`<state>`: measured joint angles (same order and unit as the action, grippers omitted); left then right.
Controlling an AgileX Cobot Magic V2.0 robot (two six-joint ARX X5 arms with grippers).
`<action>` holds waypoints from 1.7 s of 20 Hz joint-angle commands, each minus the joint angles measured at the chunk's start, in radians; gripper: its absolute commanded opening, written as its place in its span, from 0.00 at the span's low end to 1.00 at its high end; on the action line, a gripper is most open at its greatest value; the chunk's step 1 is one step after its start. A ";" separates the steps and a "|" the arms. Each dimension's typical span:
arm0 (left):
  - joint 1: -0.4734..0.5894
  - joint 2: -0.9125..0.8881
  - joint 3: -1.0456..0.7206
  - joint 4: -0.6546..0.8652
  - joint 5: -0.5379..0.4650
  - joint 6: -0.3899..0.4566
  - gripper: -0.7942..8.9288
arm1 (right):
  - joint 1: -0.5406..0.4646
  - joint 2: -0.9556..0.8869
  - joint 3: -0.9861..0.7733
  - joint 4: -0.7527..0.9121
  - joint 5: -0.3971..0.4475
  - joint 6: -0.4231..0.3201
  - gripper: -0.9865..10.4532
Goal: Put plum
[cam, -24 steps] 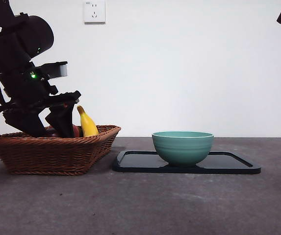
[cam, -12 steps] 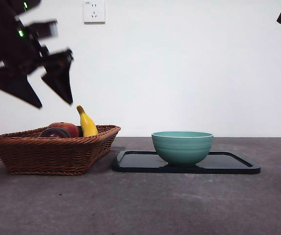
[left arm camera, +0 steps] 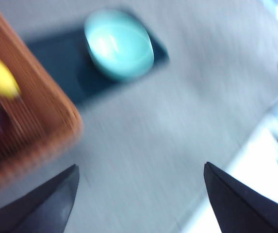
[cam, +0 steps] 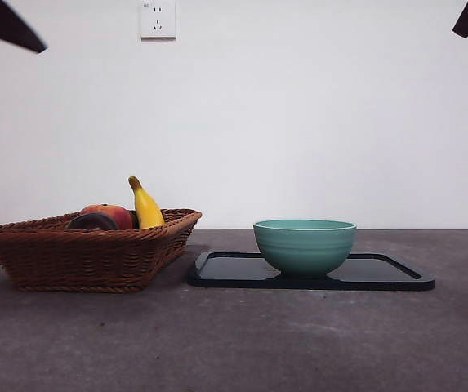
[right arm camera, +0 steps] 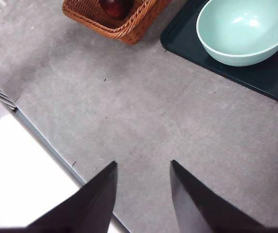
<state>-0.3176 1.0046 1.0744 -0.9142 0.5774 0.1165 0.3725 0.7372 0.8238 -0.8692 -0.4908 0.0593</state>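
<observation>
Plum (cam: 91, 221) sits low in the wicker basket (cam: 86, 260) in the front view, dark and glossy, touching the red-orange fruit (cam: 113, 215) just behind it, with the yellow banana (cam: 144, 206) standing tilted at the basket's far side. Beside the basket, a teal bowl (cam: 305, 245) rests on a black tray (cam: 385, 275), and a wall socket (cam: 157, 19) shows high on the white wall. Only dark tips of the arms appear, one at each top corner. The left wrist view is heavily blurred: the left gripper (left arm camera: 141, 196) has its jaws spread wide with nothing between them, above bare grey table (left arm camera: 148, 145); the basket, a smear of banana yellow and a dark patch that may be the plum lie to one side, the bowl on its tray beyond. In the right wrist view the right gripper (right arm camera: 142, 194) hangs over the table with its jaws a modest gap apart and empty; the plum (right arm camera: 115, 7) shows in the basket's corner, well apart from the gripper, and the bowl sits on the tray nearby.
</observation>
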 commanded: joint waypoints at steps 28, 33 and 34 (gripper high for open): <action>-0.005 0.008 0.020 -0.109 0.026 0.127 0.50 | -0.116 0.609 0.373 0.188 0.182 0.114 0.32; -0.005 0.008 0.020 -0.110 0.026 0.126 0.50 | -0.138 0.843 0.490 0.190 0.182 0.090 0.32; -0.005 0.008 0.020 -0.110 0.026 0.126 0.50 | -0.137 0.880 0.503 0.195 0.183 0.085 0.32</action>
<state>-0.3183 1.0050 1.0744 -1.0290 0.5987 0.2272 0.2337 1.5982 1.3060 -0.6792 -0.3099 0.1631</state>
